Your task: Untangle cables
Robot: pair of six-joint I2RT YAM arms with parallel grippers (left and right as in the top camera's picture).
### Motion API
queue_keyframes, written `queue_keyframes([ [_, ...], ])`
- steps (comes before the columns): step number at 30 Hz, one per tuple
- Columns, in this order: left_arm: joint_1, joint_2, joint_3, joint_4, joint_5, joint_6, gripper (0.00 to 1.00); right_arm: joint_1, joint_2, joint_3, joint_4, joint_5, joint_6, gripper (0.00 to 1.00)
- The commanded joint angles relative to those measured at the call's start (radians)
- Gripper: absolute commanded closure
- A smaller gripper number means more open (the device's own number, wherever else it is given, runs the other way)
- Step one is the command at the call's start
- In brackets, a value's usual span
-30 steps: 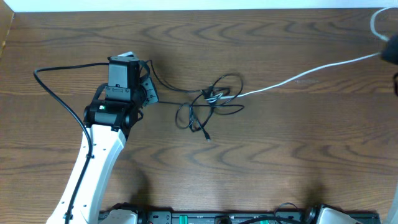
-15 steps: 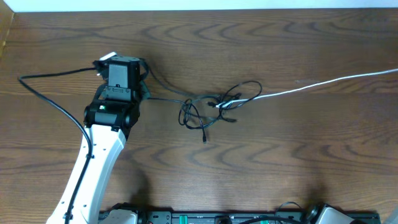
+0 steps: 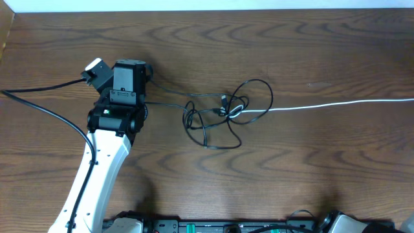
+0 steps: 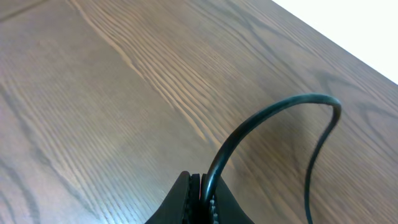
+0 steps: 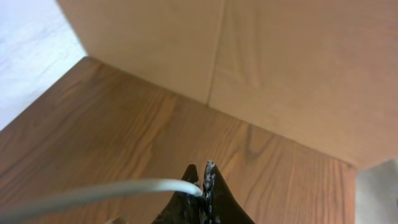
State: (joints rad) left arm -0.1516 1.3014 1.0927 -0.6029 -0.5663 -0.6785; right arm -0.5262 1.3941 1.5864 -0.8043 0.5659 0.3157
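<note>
A knot of thin black cables (image 3: 223, 116) lies in loops at the table's middle. A white cable (image 3: 336, 104) runs from the knot straight to the right edge of the overhead view. My left gripper (image 3: 139, 97) sits left of the knot, hidden under its wrist there; in the left wrist view it (image 4: 202, 193) is shut on a black cable (image 4: 261, 121) that arcs up and away. My right gripper is out of the overhead view; in the right wrist view it (image 5: 204, 186) is shut on the white cable (image 5: 106, 191).
The left arm's thicker black cable (image 3: 45, 103) trails to the table's left edge. A light wooden wall (image 5: 249, 62) stands behind the table's right end. A white strip (image 3: 207, 5) borders the far edge.
The white cable has swung down and now runs nearly level to the right edge. The black loops have spread wider. My left wrist has turned a little and its cable slid left.
</note>
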Motion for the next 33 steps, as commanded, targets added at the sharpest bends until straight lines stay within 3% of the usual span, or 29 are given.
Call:
queue_keyframes([
  [1, 0.006, -0.001, 0.013, -0.007, -0.127, -0.019, 0.93, -0.019, 0.000, 0.022, 0.000, 0.109, 0.032, 0.99],
  [4, 0.027, 0.000, 0.013, -0.010, -0.226, -0.019, 0.93, -0.044, 0.003, 0.022, 0.002, 0.159, 0.032, 0.99],
  [8, 0.086, 0.000, 0.013, 0.002, -0.179, -0.020, 0.92, -0.084, 0.005, 0.022, -0.002, 0.061, 0.050, 0.99],
  [11, 0.098, 0.000, 0.013, 0.035, 0.106, -0.011, 0.92, -0.084, 0.005, 0.022, 0.020, -0.204, 0.042, 0.99],
  [15, 0.053, 0.014, 0.013, 0.166, 0.684, 0.193, 0.92, -0.059, 0.007, 0.022, 0.072, -0.769, -0.150, 0.99],
  [18, 0.000, 0.024, 0.013, 0.192, 0.876, 0.331, 0.92, -0.021, 0.007, 0.022, 0.047, -1.022, -0.299, 0.99],
  [21, -0.043, 0.025, 0.013, 0.114, 0.816, 0.424, 0.74, 0.018, 0.008, 0.022, -0.047, -1.041, -0.404, 0.99],
  [22, -0.046, 0.025, 0.013, 0.087, 0.779, 0.423, 0.64, 0.026, 0.009, 0.022, -0.071, -1.032, -0.425, 0.99],
  [24, -0.046, 0.025, 0.013, 0.049, 0.756, 0.423, 0.31, 0.042, 0.013, 0.021, -0.121, -1.009, -0.438, 0.99],
  [26, -0.047, 0.025, 0.013, 0.021, 0.781, 0.423, 0.15, 0.055, 0.018, 0.021, -0.167, -1.010, -0.454, 0.99],
  [28, -0.054, 0.025, 0.013, -0.002, 0.881, 0.429, 0.09, 0.073, 0.022, 0.021, -0.214, -1.013, -0.478, 0.99],
  [31, -0.080, 0.025, 0.013, -0.009, 1.022, 0.477, 0.08, 0.108, 0.033, 0.021, -0.278, -1.017, -0.526, 0.94],
  [33, -0.111, 0.029, 0.013, -0.001, 1.054, 0.476, 0.08, 0.127, 0.043, 0.021, -0.286, -1.005, -0.534, 0.66],
])
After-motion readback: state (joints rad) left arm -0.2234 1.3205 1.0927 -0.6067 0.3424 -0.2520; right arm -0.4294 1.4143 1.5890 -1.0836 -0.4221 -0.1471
